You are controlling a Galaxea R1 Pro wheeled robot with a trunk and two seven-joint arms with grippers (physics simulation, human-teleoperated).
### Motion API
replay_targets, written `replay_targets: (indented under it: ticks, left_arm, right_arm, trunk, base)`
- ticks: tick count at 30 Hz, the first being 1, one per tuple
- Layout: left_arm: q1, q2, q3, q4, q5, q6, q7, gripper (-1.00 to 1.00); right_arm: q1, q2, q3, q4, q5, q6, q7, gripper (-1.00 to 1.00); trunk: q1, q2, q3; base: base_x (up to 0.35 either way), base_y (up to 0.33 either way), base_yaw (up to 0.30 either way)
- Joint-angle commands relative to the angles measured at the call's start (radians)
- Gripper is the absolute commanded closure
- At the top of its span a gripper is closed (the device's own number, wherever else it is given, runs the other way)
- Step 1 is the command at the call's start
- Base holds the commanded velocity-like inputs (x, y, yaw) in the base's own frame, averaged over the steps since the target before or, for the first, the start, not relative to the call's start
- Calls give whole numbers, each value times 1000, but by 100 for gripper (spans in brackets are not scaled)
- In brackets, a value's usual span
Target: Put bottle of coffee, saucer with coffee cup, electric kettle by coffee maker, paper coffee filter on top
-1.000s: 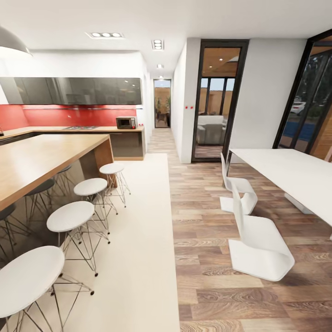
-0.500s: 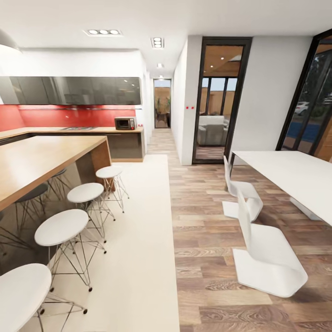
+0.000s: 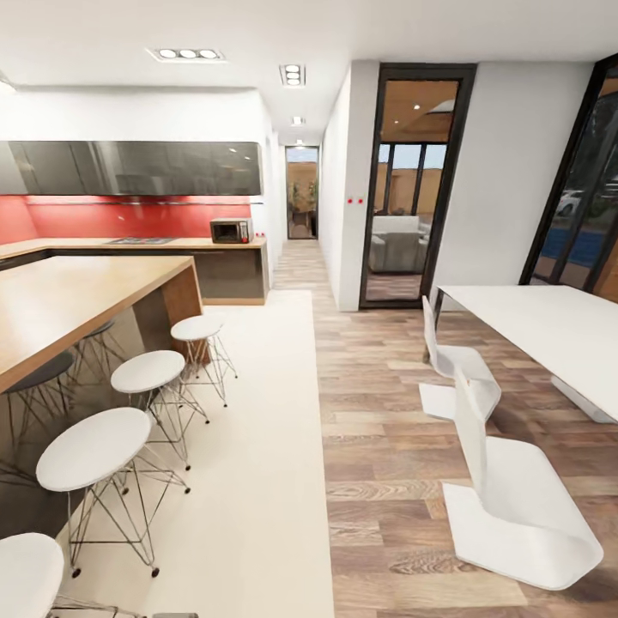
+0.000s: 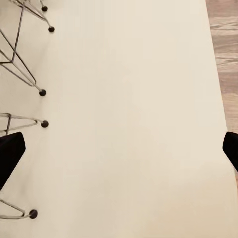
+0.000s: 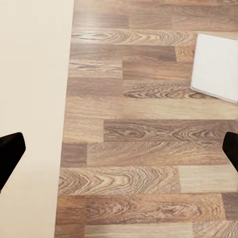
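Observation:
The kitchen countertop (image 3: 163,243) runs along the far red wall, light wood with grey cabinet fronts below, and a small microwave (image 3: 230,230) stands on its right end. My left gripper (image 4: 119,148) hangs open over a cream rug (image 4: 129,99), black fingertips (image 4: 9,156) wide apart with nothing between them. My right gripper (image 5: 119,151) is open too, above the wood plank floor (image 5: 144,148) beside the rug's edge, and it holds nothing.
The wooden island bar (image 3: 77,296) with several white wire-legged stools (image 3: 148,371) lines the left side. A white dining table (image 3: 549,330) and two white chairs (image 3: 515,489) stand on the right. The cream rug (image 3: 257,446) leads toward the kitchen, and a hallway (image 3: 302,206) opens beyond.
The whole head view has shifted as the camera moved forward: stools and chairs appear larger and lower in the picture, and the kitchen is slightly closer. Nothing in the room itself moved.

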Motion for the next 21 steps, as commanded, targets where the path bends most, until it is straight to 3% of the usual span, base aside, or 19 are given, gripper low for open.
replay_targets:
  ticks: [1,6,21]
  left_arm:
    - [-2,6,1,1,2,-3,2,-100]
    - [-2,17,2,1,6,-4,3,-100]
    - [-2,18,1,0,3,-4,3,-100]
  right_arm:
    - [0,0,-1,0,0,-3,0,-100]
    - [0,0,-1,0,0,-3,0,-100]
    - [0,0,-1,0,0,-3,-1,-100]
  trunk:
    - [1,-2,-2]
    - [1,-2,-2]
    - [1,-2,-2]
  base:
    - [339,0,0]
    - [339,9,0]
    - [339,66,0]
